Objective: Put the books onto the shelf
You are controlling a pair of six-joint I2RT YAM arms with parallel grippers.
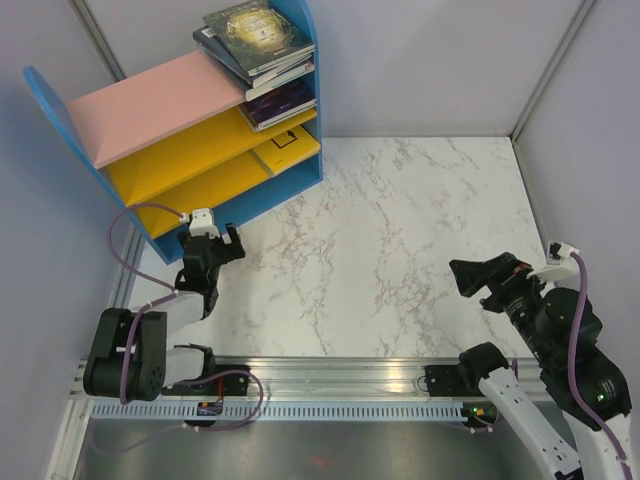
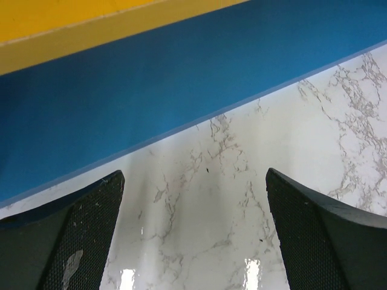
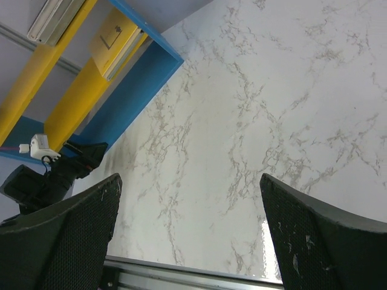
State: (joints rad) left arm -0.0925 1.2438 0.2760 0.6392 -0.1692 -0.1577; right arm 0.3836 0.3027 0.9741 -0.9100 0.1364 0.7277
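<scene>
Mesh-faced fingers (image 2: pixel 78 241) of left gripper (image 2: pixel 195 181) closest to the lens, spread wide, gripping nothing. Between them, only bare marble table (image 2: pixel 242 199). Just ahead of the fingertips, blue foot of shelf (image 2: pixel 151 90), near but not touching, with a yellow board above it.

From overhead: left gripper (image 1: pixel 228 240) low over table (image 1: pixel 400 230), pointing at the front of shelf (image 1: pixel 140 110), right beside its bottom edge. Books (image 1: pixel 258 35) well beyond this gripper, up and to its right: a stack on the pink top board at the right end, dark ones on the upper yellow board beneath, yellow book (image 1: pixel 283 143) on the lower yellow board.

Right gripper (image 1: pixel 478 283) well apart from shelf, raised over the table's right side, aimed left toward it. In its own view, right gripper (image 3: pixel 190 181) likewise spread wide and empty. Ahead and up to its left: corner of shelf (image 3: pixel 142 78), yellow book (image 3: pixel 115 36) inside, left arm (image 3: pixel 54 175) by the blue foot.
</scene>
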